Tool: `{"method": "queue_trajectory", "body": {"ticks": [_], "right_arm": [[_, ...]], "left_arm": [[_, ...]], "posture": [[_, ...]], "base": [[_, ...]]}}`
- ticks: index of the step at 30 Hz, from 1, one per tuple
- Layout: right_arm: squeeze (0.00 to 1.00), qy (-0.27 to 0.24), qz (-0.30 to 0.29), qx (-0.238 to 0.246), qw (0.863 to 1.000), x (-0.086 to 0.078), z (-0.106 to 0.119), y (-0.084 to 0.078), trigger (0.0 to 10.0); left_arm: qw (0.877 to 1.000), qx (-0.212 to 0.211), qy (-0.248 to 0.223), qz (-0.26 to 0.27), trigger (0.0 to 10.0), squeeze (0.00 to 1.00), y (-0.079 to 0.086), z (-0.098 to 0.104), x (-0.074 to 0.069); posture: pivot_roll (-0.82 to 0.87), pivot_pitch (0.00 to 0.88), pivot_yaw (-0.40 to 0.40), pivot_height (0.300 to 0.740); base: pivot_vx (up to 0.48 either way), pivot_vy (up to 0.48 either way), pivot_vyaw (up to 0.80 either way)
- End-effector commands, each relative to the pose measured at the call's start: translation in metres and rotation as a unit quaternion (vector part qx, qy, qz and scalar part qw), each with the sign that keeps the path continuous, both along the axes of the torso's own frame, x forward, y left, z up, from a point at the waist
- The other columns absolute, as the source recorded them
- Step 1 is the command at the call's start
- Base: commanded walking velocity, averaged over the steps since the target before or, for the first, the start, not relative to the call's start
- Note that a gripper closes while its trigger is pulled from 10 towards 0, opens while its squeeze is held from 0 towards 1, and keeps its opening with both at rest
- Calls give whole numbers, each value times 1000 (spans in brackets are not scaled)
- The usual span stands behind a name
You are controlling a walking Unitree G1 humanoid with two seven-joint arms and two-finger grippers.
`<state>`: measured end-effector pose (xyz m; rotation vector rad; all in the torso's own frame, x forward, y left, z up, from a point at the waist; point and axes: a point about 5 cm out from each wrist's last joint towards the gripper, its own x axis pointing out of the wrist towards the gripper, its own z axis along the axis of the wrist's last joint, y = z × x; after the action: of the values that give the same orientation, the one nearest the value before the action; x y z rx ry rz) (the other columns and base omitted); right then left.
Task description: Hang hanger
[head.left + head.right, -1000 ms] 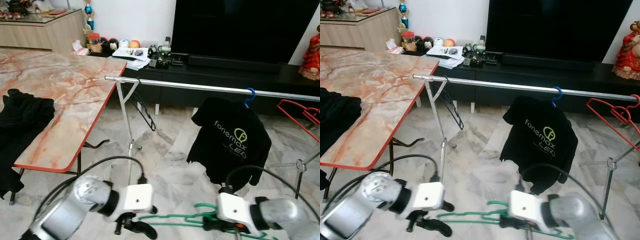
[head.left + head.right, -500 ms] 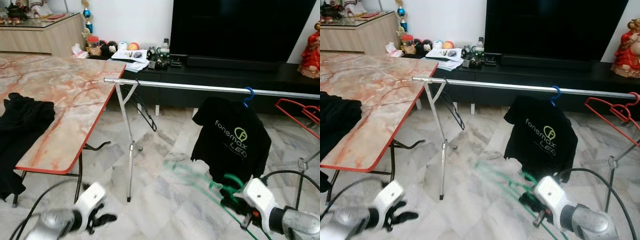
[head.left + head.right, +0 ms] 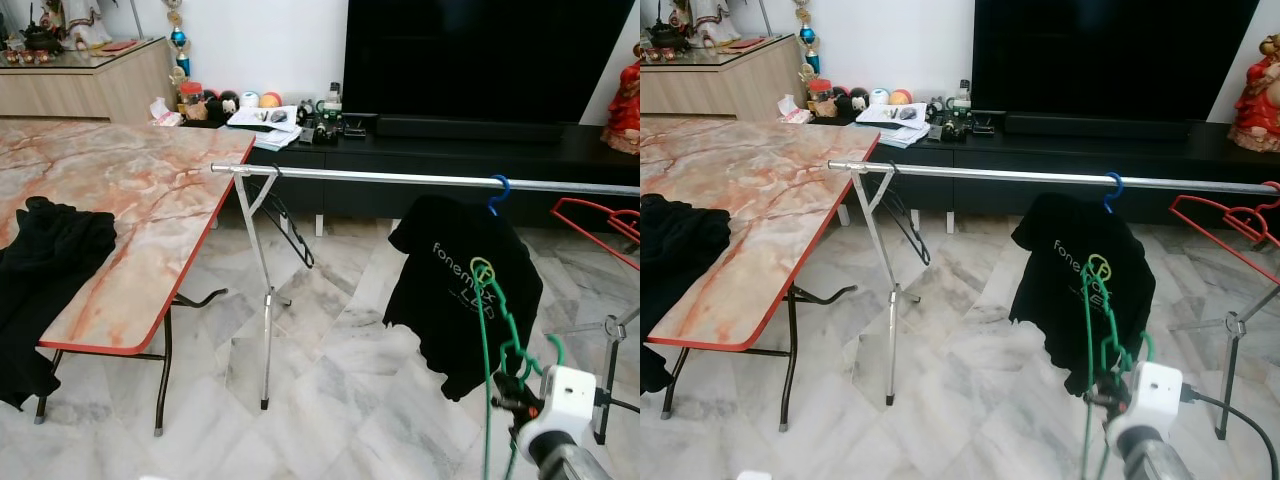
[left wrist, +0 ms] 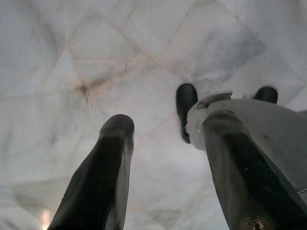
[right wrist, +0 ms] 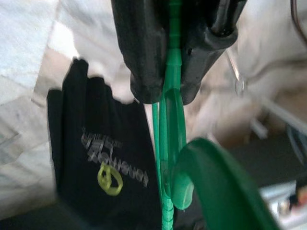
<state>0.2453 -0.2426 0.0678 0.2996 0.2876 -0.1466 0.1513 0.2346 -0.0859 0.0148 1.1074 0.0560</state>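
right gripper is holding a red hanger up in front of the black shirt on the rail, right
Not quite: the hanger in the right gripper is green, as the right wrist view shows. It is held up in front of the black shirt on the rail.

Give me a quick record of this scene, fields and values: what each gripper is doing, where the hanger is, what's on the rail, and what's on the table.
right gripper: shut on the green hanger, holding it raised in front of the black T-shirt
left gripper: open, pointing at the marble floor, holding nothing
green hanger: below the rail, not hooked on it
rail: carries the black T-shirt on a blue hook, a black hanger near its left end, a red hanger at its right end
table: black garment draped over its near edge
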Motion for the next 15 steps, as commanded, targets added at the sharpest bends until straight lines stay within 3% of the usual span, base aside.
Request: {"method": "queue_trajectory", "body": {"ticks": [1, 4, 8, 15], "right_arm": [[0, -20, -25, 4, 999, 2, 7, -4, 10000], [0, -12, -4, -11, 1000, -1, 5, 5, 10000], [0, -8, 7, -34, 999, -7, 6, 5, 10000], [0, 13, 53, -101, 993, -13, -4, 6, 10000]], "left_arm": [[1000, -2, 8, 18, 10000, 0, 0, -4, -9], [1000, -6, 28, 12, 10000, 0, -5, -11, -20], [999, 1, 33, 15, 10000, 0, 5, -11, -26], [999, 12, 39, 16, 10000, 0, 17, -10, -35]], "posture": [[-7, 0, 12, 740], [-35, 0, 9, 740], [-61, 0, -2, 740], [-59, 0, -12, 740]], "base": [[0, 0, 0], [0, 0, 0], [0, 0, 0], [258, 0, 0]]}}
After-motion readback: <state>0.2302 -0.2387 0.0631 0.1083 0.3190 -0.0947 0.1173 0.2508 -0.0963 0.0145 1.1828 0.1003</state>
